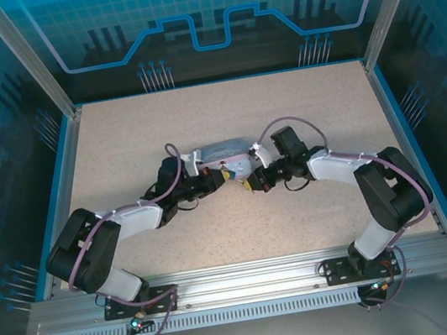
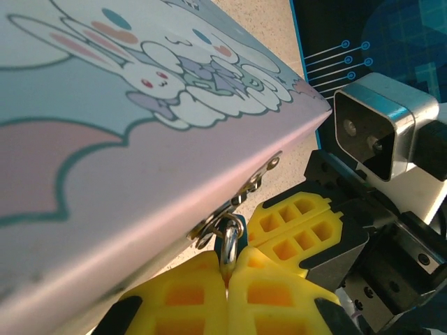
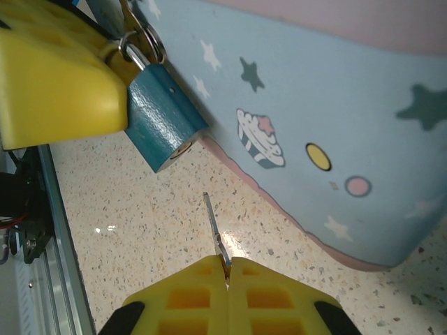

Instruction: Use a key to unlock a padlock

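Observation:
The blue-teal padlock (image 3: pixel 164 122) hangs by its thin metal shackle (image 2: pixel 230 241) from the hasp of a pale-blue cartoon tin (image 2: pixel 140 139). My left gripper (image 2: pixel 229 269) is shut on the shackle, with its yellow fingers (image 3: pixel 56 77) pressed against the lock's top. My right gripper (image 3: pixel 227 269) is shut on the key (image 3: pixel 215 227), a thin metal blade sticking out of the fingertips. The key's tip points toward the padlock's keyhole face and stops a short way below it, not touching. In the top view both grippers, left (image 1: pixel 218 178) and right (image 1: pixel 247 182), meet at the tin's near side.
The tin (image 1: pixel 223 151) lies in the middle of the speckled table (image 1: pixel 117 142). The right arm's fingers (image 2: pixel 300 223) and its wrist camera (image 2: pixel 377 132) crowd in close beside the left gripper. A blue rim and metal frame (image 1: pixel 241 279) border the table.

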Robot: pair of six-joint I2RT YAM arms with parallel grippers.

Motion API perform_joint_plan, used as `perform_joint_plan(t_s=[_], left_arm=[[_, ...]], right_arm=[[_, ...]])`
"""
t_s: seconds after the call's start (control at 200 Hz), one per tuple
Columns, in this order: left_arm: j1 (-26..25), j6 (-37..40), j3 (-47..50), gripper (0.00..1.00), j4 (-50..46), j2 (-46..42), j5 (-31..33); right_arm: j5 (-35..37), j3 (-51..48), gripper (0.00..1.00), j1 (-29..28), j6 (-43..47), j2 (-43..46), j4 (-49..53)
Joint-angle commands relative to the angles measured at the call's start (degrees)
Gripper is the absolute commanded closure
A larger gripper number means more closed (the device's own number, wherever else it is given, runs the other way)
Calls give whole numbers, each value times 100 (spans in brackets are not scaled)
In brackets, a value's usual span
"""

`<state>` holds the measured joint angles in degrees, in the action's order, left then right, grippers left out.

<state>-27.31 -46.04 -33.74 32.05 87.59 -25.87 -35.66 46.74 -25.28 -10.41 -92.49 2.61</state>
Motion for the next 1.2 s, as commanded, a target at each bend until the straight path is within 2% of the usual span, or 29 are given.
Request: perform_joint_plan(t_s=[0.0, 0.35, 1.191], left_arm=[[57, 121, -236, 100, 281, 45, -416], [170, 157, -261, 100, 332, 150, -706], [194, 84, -239, 100, 480, 173, -926]], right_arm=[[-267, -51, 100, 58, 61, 139, -226], [-361, 125, 100, 163, 117, 161, -138], [-607, 226, 100, 164, 28, -32, -369]])
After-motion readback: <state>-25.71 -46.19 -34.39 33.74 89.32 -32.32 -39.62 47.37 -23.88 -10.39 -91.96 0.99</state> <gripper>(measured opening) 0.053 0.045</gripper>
